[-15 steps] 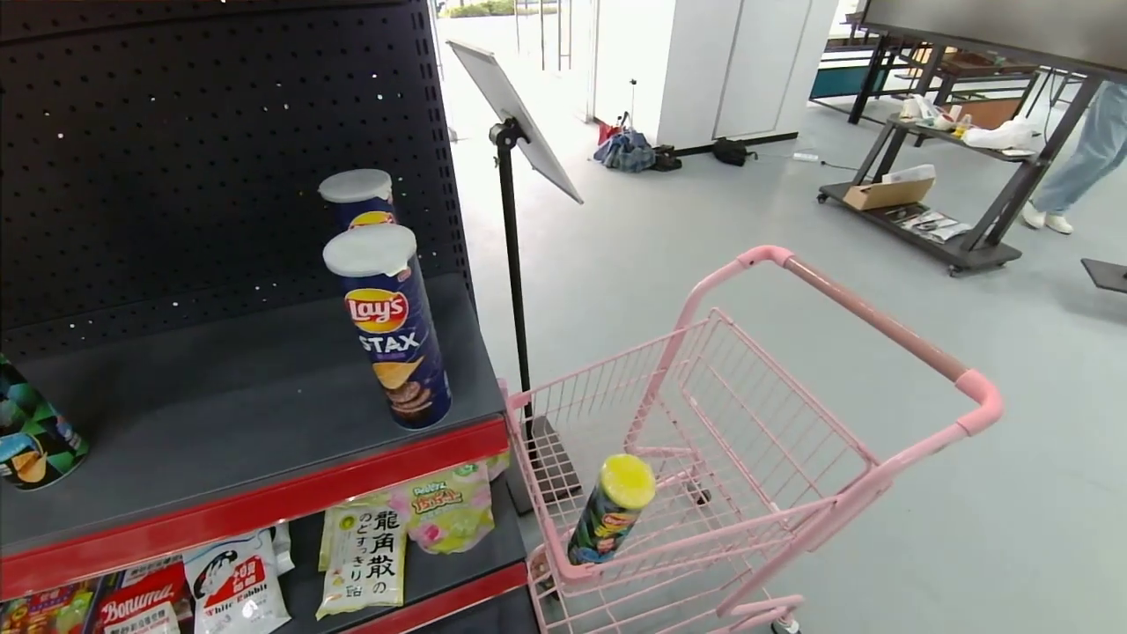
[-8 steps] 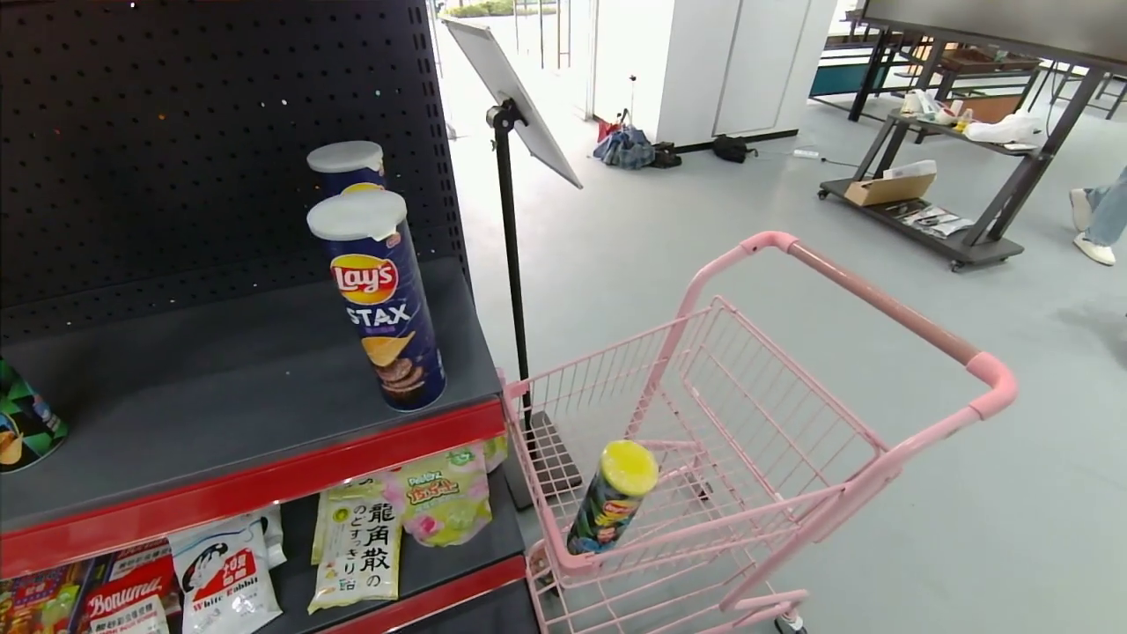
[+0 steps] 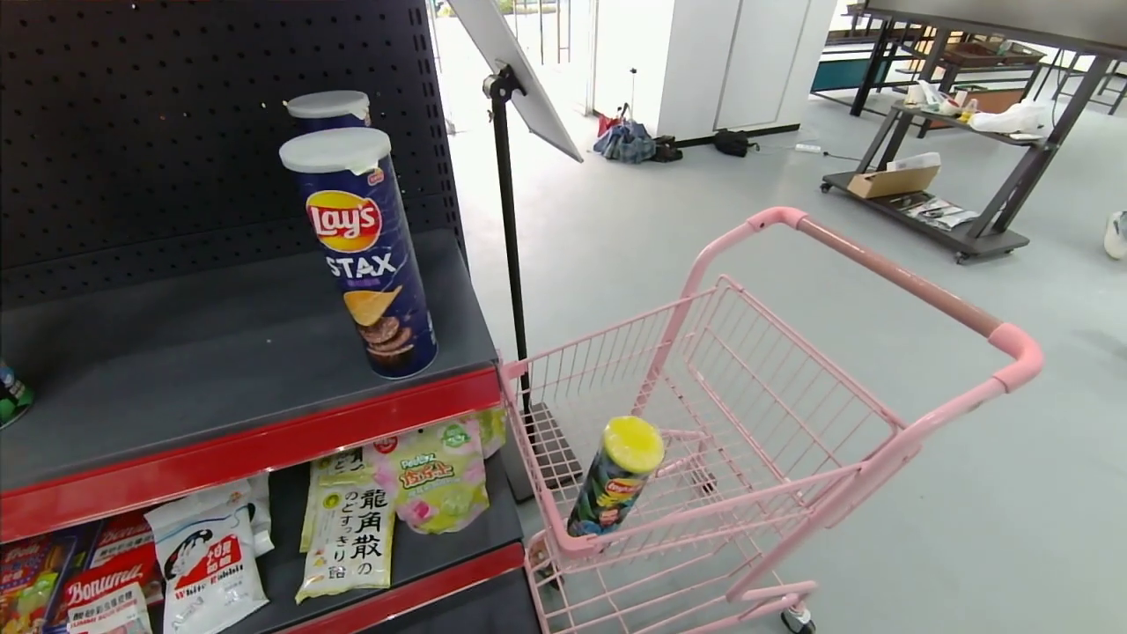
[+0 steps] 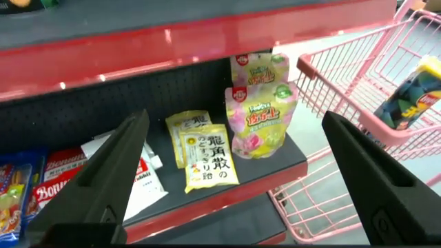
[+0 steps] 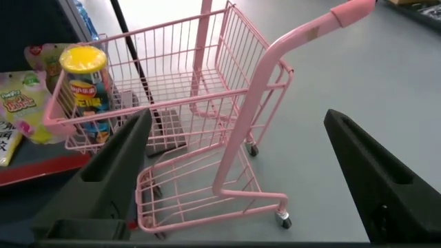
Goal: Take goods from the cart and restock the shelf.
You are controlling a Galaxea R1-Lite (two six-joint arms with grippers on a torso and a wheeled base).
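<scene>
A chip can with a yellow lid (image 3: 612,484) leans in the front corner of the pink cart (image 3: 889,282), right beside the shelf. On the upper shelf board (image 3: 176,352) stand two blue chip cans, one at the front edge (image 3: 370,255) and one behind it (image 3: 327,106). My left gripper (image 4: 234,117) is open, level with the lower shelf's snack bags (image 4: 258,114), and the cart's can (image 4: 413,93) lies off to its side. My right gripper (image 5: 238,114) is open above the floor, facing the cart (image 5: 310,34) and its can (image 5: 86,83). Both grippers hold nothing.
A black sign stand (image 3: 511,220) rises between shelf and cart. A green-patterned can (image 3: 9,396) sits at the upper shelf's left edge. Snack bags (image 3: 352,528) fill the lower shelf. A black trolley rack (image 3: 933,202) stands far right; open floor lies beyond the cart.
The head camera has shifted: the whole picture slid, with the shelf cans now higher and further left, the cart slightly right. The cans and cart themselves have not moved.
</scene>
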